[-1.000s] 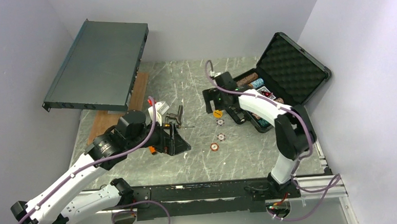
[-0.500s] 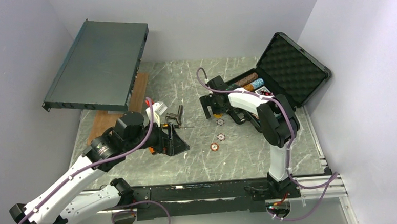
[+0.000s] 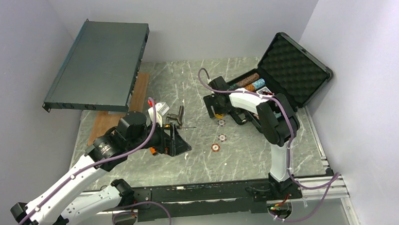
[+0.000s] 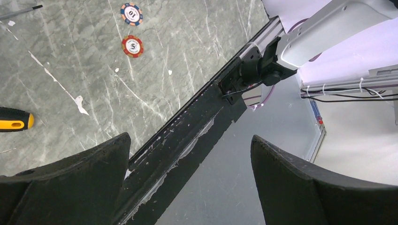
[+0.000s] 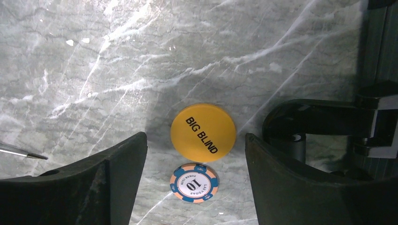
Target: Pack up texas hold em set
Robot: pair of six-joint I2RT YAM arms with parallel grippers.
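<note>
The black case [image 3: 294,67] stands open at the back right, with chip stacks and card decks in its base [image 3: 255,85]. My right gripper [image 3: 216,109] is open and low over a yellow "BIG BLIND" dealer button [image 5: 203,132], which lies on the table between its fingers [image 5: 117,168]. A blue-and-orange "10" chip [image 5: 194,182] lies just beside the button. Three loose chips show on the table in the top view [image 3: 221,122], [image 3: 222,137], [image 3: 216,147]. My left gripper [image 3: 180,143] is open and empty, pointing past the table's near edge [image 4: 190,138].
The case's handle [image 5: 324,117] lies right beside my right finger. A dark-grey rack unit [image 3: 99,66] leans at the back left over a wooden board [image 3: 110,122]. A yellow-and-black-handled screwdriver [image 3: 153,150] and small tools [image 3: 177,115] lie by my left gripper. A black rail [image 4: 197,122] runs along the near edge.
My right gripper has moved down and slightly left, so it now straddles the yellow button; its elbow swung inward. The left arm has barely moved.
</note>
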